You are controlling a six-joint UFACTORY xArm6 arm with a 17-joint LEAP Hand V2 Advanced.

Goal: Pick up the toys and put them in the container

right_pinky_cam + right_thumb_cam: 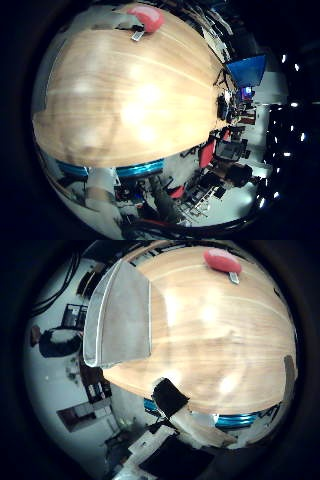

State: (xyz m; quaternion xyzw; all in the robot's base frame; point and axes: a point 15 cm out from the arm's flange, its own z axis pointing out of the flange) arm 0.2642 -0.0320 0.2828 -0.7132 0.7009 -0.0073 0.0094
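A red soft toy (148, 17) with a white tag lies on the wooden table (130, 100) near its far edge. The thumb side palm view shows the same toy (222, 260) and a grey fabric container (120, 318) standing at another edge of the table, well away from the toy. My right hand (168, 400) is high above the table, far from the toy and the container. The fingers look relaxed and nothing is between them.
A blue screen (247, 70) and dark furniture stand beyond one side of the table. Red chairs (207, 155) stand on the floor past the table's near edge. Shelves and equipment (75, 315) stand beyond the container.
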